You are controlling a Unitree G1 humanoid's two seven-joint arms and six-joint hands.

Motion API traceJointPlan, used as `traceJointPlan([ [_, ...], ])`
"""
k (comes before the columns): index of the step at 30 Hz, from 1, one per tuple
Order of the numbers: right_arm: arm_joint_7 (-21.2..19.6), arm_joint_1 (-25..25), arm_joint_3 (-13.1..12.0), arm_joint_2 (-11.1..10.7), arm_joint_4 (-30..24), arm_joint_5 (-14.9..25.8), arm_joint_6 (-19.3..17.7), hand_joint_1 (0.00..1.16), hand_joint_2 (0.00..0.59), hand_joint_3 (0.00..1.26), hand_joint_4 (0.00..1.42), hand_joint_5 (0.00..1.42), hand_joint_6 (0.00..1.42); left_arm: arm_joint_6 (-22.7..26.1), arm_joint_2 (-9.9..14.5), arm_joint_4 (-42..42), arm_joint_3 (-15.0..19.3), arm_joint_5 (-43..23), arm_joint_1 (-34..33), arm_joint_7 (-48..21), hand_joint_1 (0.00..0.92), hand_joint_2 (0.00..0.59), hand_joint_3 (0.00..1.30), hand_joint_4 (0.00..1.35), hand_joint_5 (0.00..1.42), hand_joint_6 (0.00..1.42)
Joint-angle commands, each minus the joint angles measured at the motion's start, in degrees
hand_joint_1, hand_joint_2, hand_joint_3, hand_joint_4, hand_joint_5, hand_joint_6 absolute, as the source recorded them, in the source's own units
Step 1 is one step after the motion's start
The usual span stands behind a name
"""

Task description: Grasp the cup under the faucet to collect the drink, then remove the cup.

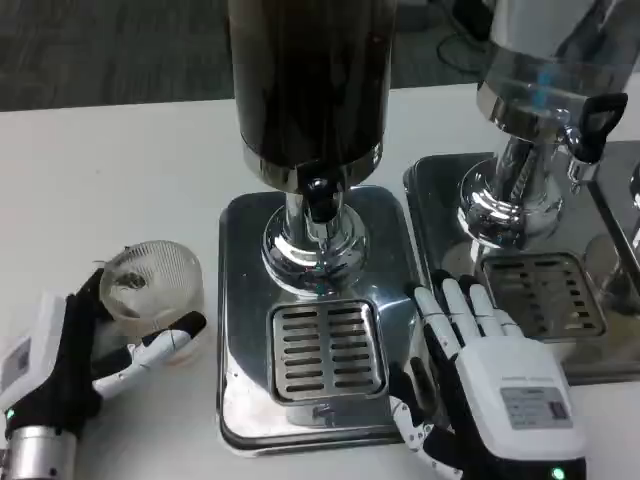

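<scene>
Down at the lower left, the left hand (75, 355) holds the clear cup (153, 288). Lower right, the right hand (490, 385) rests spread beside the drip grate (325, 350).

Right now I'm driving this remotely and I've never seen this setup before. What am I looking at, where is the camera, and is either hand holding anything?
This is one picture, from a camera on the robot's head or chest looking down at a white table. The arm at the picture's left is the robot's left, the one at the right its right.

In the middle stands a drink dispenser: a dark tank on a chrome column, with a black faucet above a slotted drip grille in a steel tray. A second, similar dispenser stands to the right.

The left hand has its fingers around a clear ribbed cup, which sits on the table left of the tray, not under the faucet. The cup looks empty, though that is hard to tell.

The right hand holds nothing; its fingers lie spread over the gap between the two trays.
</scene>
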Motion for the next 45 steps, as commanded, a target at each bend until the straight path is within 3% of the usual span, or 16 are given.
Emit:
traceJointPlan([
  [1, 0.08, -0.42, -0.13, 0.13, 0.34, 0.46, -0.06, 0.48, 0.471, 0.09, 0.0, 0.0, 0.14, -3.5, 0.43, 3.46, -1.32, 0.82, -0.31, 1.69, 0.402, 0.071, 0.39, 0.53, 0.76, 0.74],
  [11, 0.32, -0.93, -0.47, -0.12, 0.68, 1.16, -0.29, 0.49, 0.471, 0.09, 0.0, 0.0, 0.15, -5.96, 0.76, 6.29, -2.66, 1.62, -1.36, 5.66, 0.413, 0.088, 0.47, 0.65, 0.87, 0.9],
  [32, -0.5, -0.9, -0.34, -0.07, 0.71, 1.94, -0.37, 0.49, 0.476, 0.08, 0.0, 0.0, 0.19, -5.11, 2.07, 2.06, -2.51, 5.67, -0.59, 13.36, 0.501, 0.096, 0.49, 0.64, 0.85, 0.95],
  [45, -0.71, -0.9, -0.72, -0.21, 0.37, 1.79, -0.06, 0.47, 0.473, 0.06, 0.0, 0.0, 0.19, -5.65, 0.75, -4.56, -4.5, 9.05, 0.05, 13.72, 0.528, 0.084, 0.49, 0.64, 0.84, 0.96],
])
